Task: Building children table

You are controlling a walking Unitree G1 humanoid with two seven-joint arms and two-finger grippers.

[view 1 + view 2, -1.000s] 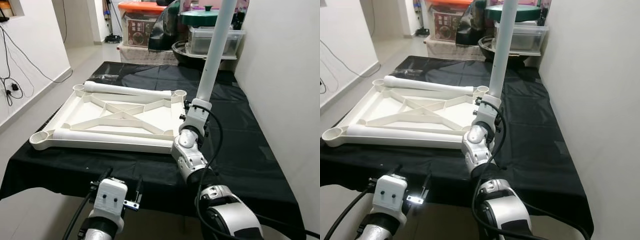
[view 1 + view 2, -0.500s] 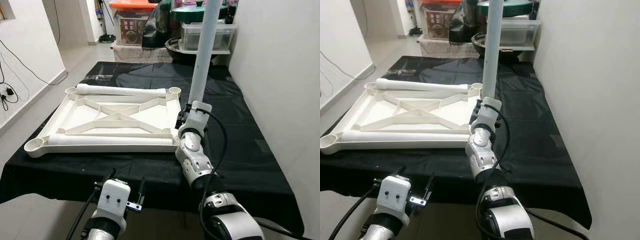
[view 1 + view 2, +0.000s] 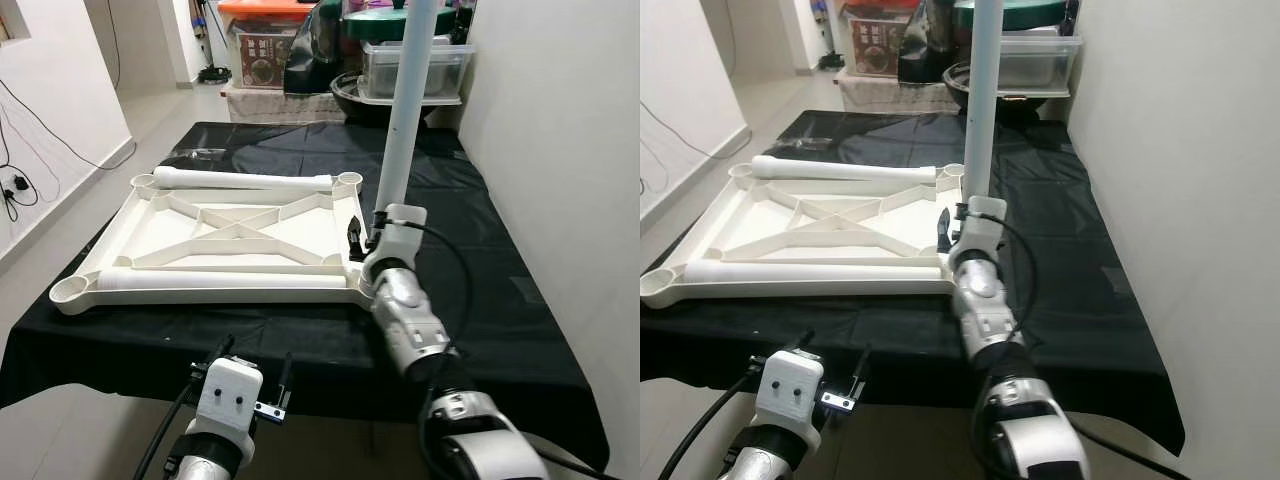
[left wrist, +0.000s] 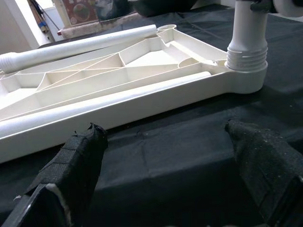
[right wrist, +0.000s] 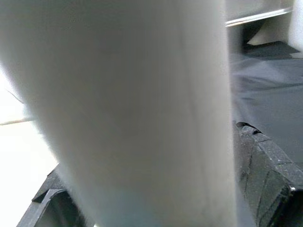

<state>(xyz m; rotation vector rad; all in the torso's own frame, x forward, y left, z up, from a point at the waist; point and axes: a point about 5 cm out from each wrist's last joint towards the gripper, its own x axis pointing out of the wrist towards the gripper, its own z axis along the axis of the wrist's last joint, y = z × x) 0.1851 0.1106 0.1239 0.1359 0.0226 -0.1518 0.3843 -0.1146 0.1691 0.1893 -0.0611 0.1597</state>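
White plastic tabletop (image 3: 235, 232), lying underside up on the black-draped worktop (image 3: 500, 300), ribbed bracing exposed and a round leg socket at each corner. One white leg (image 3: 408, 95) stands upright in the near corner socket (image 4: 246, 78) on the robot's right, its threaded base seated at the socket's mouth. The right hand (image 3: 362, 238) is open around this leg low down, just above the socket; the right wrist view shows the leg's white shaft between its black fingers (image 5: 262, 163). Two further legs lie loose on the tabletop: a far leg (image 3: 245, 181) along the far edge and a near leg (image 3: 215, 282) along the near edge. The left hand (image 3: 250, 372) hovers low before the worktop's near edge, its fingers (image 4: 78, 158) spread and holding nothing. Judged progress: early; one leg stands in place, perhaps not fully tightened, three sockets remain unfilled, and a fourth leg cannot be made out.
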